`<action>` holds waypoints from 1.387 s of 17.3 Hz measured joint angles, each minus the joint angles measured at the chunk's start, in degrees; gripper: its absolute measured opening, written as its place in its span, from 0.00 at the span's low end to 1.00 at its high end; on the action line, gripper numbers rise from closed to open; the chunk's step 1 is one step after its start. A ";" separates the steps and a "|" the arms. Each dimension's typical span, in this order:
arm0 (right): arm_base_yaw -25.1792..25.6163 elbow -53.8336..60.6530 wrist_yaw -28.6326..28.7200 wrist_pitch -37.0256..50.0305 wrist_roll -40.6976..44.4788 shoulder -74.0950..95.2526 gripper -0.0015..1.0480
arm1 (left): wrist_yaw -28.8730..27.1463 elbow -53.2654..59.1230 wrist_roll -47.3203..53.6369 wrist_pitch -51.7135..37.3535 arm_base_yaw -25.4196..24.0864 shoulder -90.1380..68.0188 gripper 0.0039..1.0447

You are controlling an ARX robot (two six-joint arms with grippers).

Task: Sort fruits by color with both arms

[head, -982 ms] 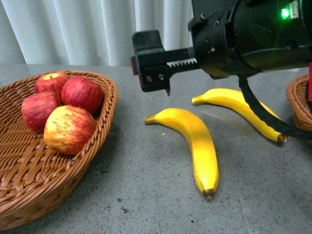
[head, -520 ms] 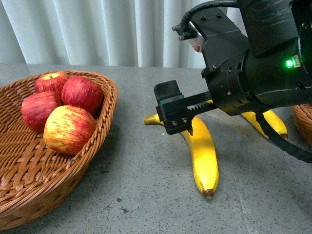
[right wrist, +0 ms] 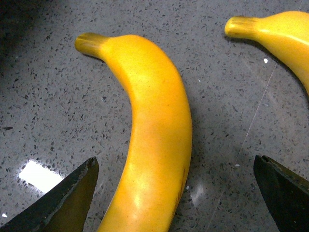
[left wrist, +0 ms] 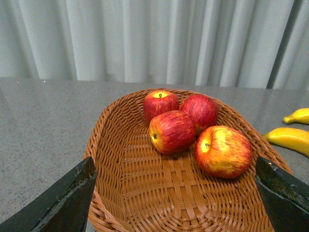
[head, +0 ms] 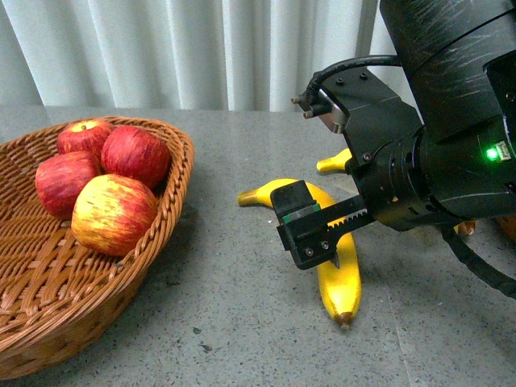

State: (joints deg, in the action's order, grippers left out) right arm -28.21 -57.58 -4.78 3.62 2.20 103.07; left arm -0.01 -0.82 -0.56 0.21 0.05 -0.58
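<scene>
Done: four apples (head: 105, 181) sit together in the basket (head: 181, 161) on my left; the reds look sorted, as far as I can judge.
Left to do: both bananas lie on the worktop (head: 242, 322), not yet in any container. I'd put the task at a little past half.
Near banana (head: 339, 278): flat on the worktop, right of the basket and apart from it, brown tip toward me, directly under my right arm.
Far banana (head: 334, 164): just behind the near one, mostly hidden by my arm.
Right pincer (right wrist: 176, 193): spread wide, low over the near banana, one finger on each side of its middle. It holds nothing, and I see no contact with the peel.
Left pincer (left wrist: 174, 198): also spread wide and empty, hanging above the near end of the basket, touching neither the wicker nor the apples.
Step in hand: by my reckoning, closing on the near banana.
</scene>
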 joint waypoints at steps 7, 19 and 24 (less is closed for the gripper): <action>-1.81 1.29 1.18 -1.42 1.01 2.01 0.94 | 0.00 0.00 0.00 0.00 0.00 0.00 0.94; 5.64 -2.23 3.85 -2.51 -1.36 -6.14 0.30 | 0.00 0.00 0.00 0.00 0.00 0.00 0.94; 18.73 0.55 9.86 2.40 -2.89 -17.35 0.30 | 0.00 0.00 0.00 0.00 0.00 0.00 0.94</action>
State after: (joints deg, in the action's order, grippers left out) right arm -9.48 -57.04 5.08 6.02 -0.69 85.71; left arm -0.01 -0.82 -0.56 0.21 0.05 -0.58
